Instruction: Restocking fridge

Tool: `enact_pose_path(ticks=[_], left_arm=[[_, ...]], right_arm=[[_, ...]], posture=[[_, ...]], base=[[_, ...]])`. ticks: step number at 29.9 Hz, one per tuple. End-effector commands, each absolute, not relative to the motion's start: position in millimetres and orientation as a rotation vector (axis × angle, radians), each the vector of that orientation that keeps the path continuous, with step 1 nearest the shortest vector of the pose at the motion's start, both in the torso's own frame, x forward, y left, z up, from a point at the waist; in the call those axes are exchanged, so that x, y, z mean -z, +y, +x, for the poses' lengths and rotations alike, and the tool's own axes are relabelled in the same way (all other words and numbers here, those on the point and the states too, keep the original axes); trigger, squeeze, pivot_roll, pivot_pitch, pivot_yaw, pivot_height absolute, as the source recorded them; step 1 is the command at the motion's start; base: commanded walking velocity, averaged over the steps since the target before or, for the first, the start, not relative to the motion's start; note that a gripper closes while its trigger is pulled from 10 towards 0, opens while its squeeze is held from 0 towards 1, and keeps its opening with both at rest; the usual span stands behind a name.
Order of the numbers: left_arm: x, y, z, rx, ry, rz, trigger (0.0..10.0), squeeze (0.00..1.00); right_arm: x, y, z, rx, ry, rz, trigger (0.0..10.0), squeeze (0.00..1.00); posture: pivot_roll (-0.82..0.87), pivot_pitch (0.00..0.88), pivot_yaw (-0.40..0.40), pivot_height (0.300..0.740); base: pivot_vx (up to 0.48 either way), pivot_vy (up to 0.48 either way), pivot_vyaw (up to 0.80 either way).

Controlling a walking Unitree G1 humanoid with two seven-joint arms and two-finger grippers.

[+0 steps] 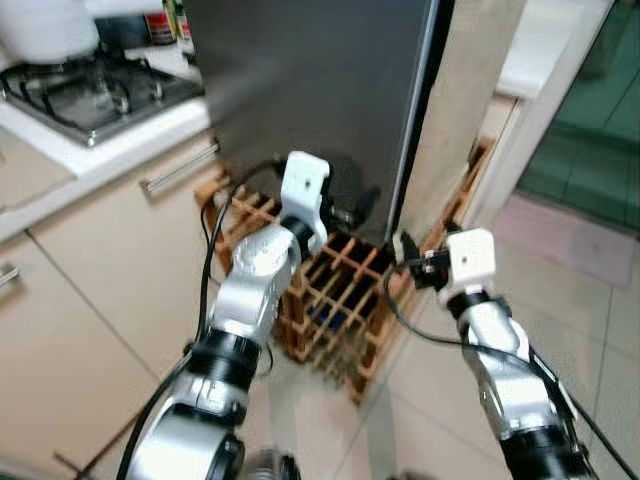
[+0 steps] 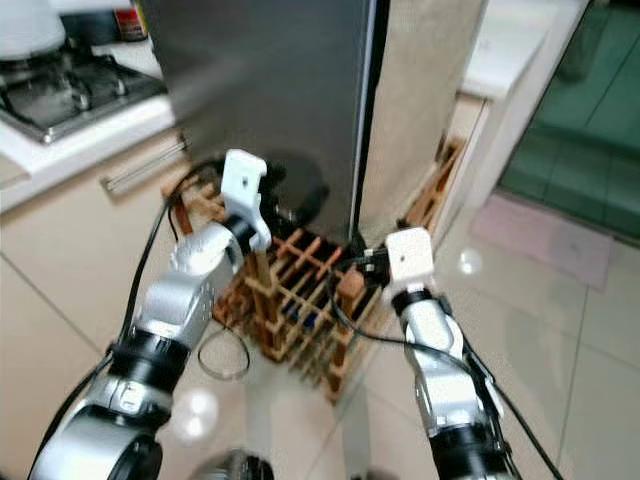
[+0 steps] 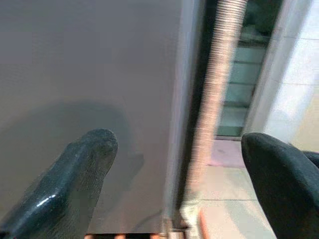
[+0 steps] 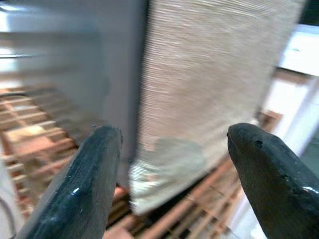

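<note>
**Grippers line up on the fridge door edge**

Fridge first: the tall dark-grey steel fridge [image 1: 320, 100] stands shut, wedged between the cream kitchen tabletop [image 1: 110, 150] and a beige textured hanging cloth [image 1: 460, 110]. The left gripper [image 3: 174, 174] hovers at the door's lower edge, fingers spread wide, likely seeking the seam to pull it open. The right gripper [image 4: 172, 164] waits beside it, fingers also apart, facing the gap by the cloth. Below both sits a wooden lattice wine rack [image 1: 340, 300]. Nothing held yet.

two silver arms with white wrist blocks, black joint bands and looping black cables.
</note>
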State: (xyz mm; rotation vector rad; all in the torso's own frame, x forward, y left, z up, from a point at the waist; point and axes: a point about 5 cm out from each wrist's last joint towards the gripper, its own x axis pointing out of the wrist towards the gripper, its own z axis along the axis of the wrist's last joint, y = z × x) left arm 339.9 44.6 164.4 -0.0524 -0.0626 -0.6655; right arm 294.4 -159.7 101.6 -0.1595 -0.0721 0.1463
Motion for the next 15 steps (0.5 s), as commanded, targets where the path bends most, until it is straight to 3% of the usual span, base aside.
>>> enact_pose_path(ticks=[1,3,15], left_arm=[[-164,43,336,0.676,-0.066,-0.041,10.0,0.00],[-163,44,331,0.674,-0.092,-0.031,10.0,0.00],[-164,44,321,0.723,-0.107,-0.099,10.0,0.00]], right_arm=[[-103,-160,294,-0.133,-0.079,-0.163,10.0,0.05],[-100,-162,293,-0.112,-0.065,-0.154,10.0,0.04],[-102,-171,296,-0.035,-0.064,-0.137,10.0,0.05]], posture=[[-0.12,0.022,0.026,0.711],[-0.12,0.027,0.030,0.711],[-0.12,0.027,0.033,0.711]], base=[[0.000,0.000,0.00],[0.000,-0.131,0.00],[0.000,-0.480,0.00]])
